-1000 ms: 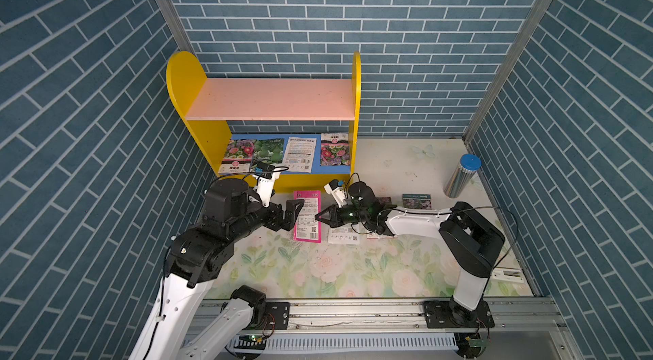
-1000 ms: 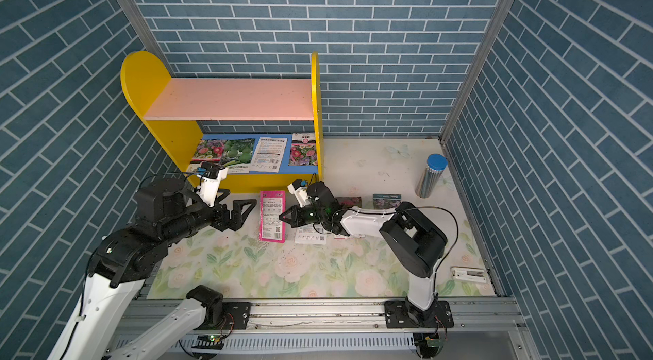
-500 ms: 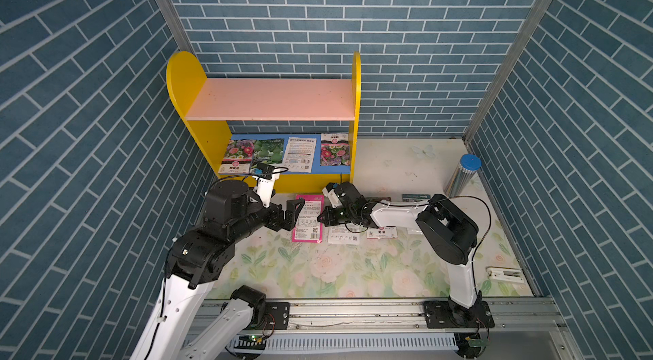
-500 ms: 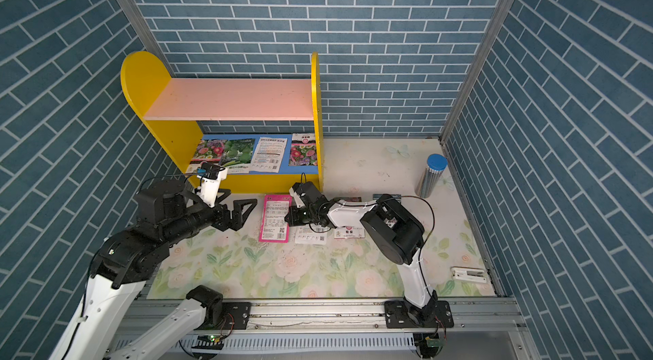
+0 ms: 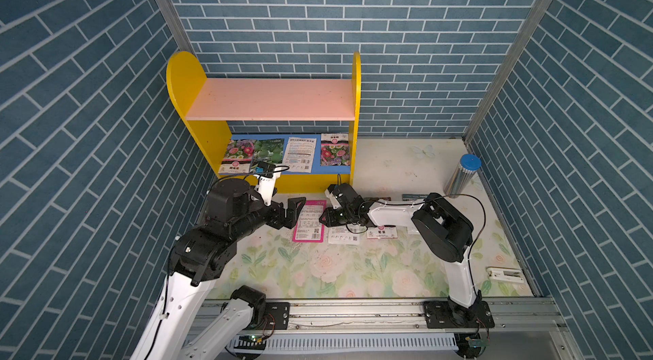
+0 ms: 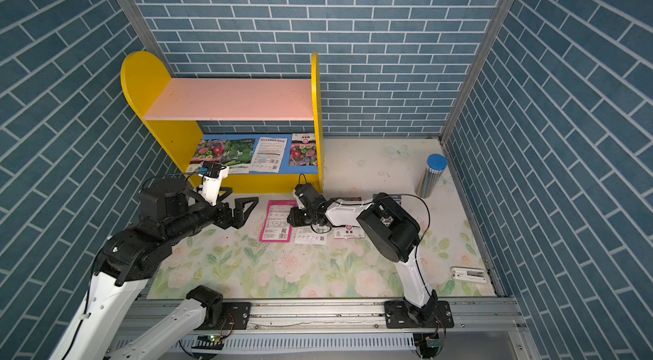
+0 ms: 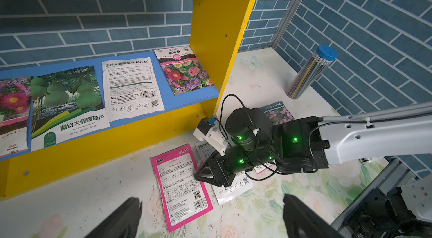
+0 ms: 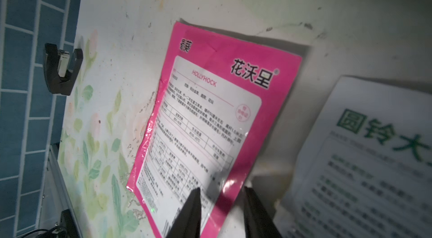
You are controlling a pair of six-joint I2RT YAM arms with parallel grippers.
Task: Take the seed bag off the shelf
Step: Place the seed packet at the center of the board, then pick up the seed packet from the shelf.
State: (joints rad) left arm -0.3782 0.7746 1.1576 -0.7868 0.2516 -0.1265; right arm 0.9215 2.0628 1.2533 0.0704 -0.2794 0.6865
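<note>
Here, the pink hollyhock seed bag [image 5: 309,222] lies flat on the worktop [image 5: 318,270]; right claw [image 8: 222,189] slightly parted at its edge, left claw [image 5: 294,212] wide open.

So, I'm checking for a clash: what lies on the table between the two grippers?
The pink seed bag lies flat between the left gripper and the right gripper; both top views show it.

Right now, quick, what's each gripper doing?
Left gripper: open, holding nothing.
Right gripper: open, jaws parted over the edge of the pink seed bag, not clamping it.
</note>
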